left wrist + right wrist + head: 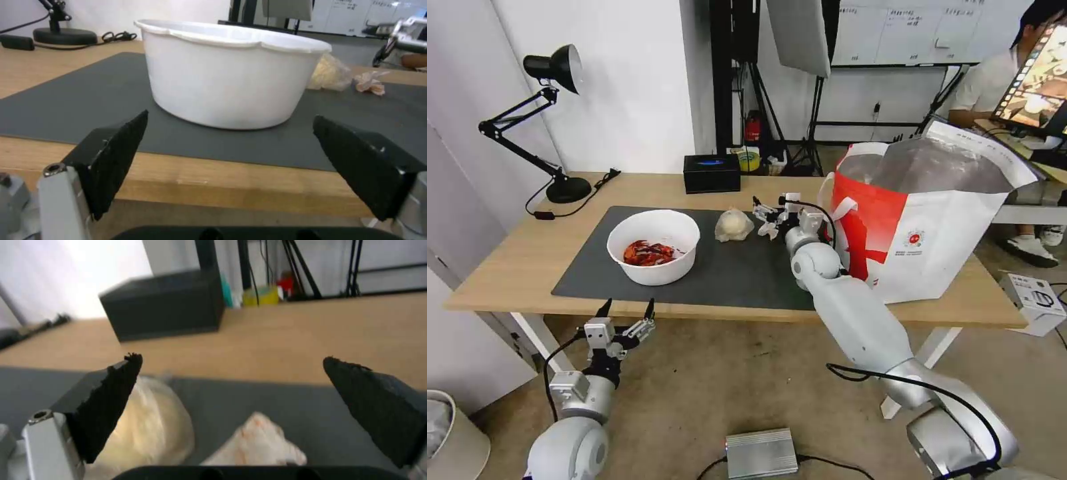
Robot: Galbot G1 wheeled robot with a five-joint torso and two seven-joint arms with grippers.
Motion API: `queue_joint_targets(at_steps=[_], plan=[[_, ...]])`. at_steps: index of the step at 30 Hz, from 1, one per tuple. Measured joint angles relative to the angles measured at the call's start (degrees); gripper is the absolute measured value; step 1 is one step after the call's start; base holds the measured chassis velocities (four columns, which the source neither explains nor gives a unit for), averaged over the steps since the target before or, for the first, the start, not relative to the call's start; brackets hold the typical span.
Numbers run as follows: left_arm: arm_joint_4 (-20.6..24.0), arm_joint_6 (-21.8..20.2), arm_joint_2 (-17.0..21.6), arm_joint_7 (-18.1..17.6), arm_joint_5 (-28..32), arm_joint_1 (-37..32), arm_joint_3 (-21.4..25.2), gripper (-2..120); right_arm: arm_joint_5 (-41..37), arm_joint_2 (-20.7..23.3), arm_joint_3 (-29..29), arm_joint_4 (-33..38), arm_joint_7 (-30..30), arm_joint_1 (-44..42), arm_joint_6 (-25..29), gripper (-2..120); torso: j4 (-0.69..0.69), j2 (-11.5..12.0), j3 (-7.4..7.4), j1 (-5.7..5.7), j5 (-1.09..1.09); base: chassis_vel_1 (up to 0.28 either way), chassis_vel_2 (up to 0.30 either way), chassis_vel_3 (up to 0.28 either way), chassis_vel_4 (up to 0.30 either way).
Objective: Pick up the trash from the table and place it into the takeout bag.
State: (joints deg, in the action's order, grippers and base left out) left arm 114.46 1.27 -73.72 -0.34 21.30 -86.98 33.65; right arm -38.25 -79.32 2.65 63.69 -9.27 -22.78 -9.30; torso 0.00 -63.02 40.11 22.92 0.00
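Observation:
On the table (514,260), the dark mat holds a white bowl (654,247) of red shells, a plastic-wrapped pale lump (734,225) and a small crumpled tissue (770,231). My right gripper (769,208) hovers open just above the tissue (258,440), with the lump (151,430) beside one finger; nothing is between the fingers of the right gripper (231,361). The red and white takeout bag (920,220) stands open to the right of that arm. My left gripper (627,311) hangs open near the table's front edge, facing the bowl (231,80).
A black tissue box (712,173) sits at the back edge of the mat, with a desk lamp (554,120) at the back left. On the floor are a silver box (760,453), a small white box (1037,300) and a bin (447,433).

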Motion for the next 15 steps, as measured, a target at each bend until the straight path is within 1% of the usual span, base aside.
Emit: queue_joint_targets(at_steps=[1,3,15], plan=[[0.0,0.0,0.0,0.1,0.0,0.0,0.0,100,-0.1,0.0,0.2,-0.1,-1.0,-0.1,-2.8,100,0.0,0.0,0.0,0.0,0.0,0.0,0.0,0.0,0.0],[-0.1,0.1,-0.1,0.1,0.0,0.0,0.1,100,0.0,-0.1,0.3,-0.1,-1.5,-0.5,-3.6,100,0.0,0.0,0.0,0.0,0.0,0.0,0.0,0.0,0.0],[-1.1,0.8,-0.2,0.6,0.0,0.0,0.0,100,2.1,-1.0,-0.2,-2.4,-2.0,-1.8,-4.2,100,0.0,0.0,0.0,0.0,0.01,0.0,0.0,0.0,0.0]])
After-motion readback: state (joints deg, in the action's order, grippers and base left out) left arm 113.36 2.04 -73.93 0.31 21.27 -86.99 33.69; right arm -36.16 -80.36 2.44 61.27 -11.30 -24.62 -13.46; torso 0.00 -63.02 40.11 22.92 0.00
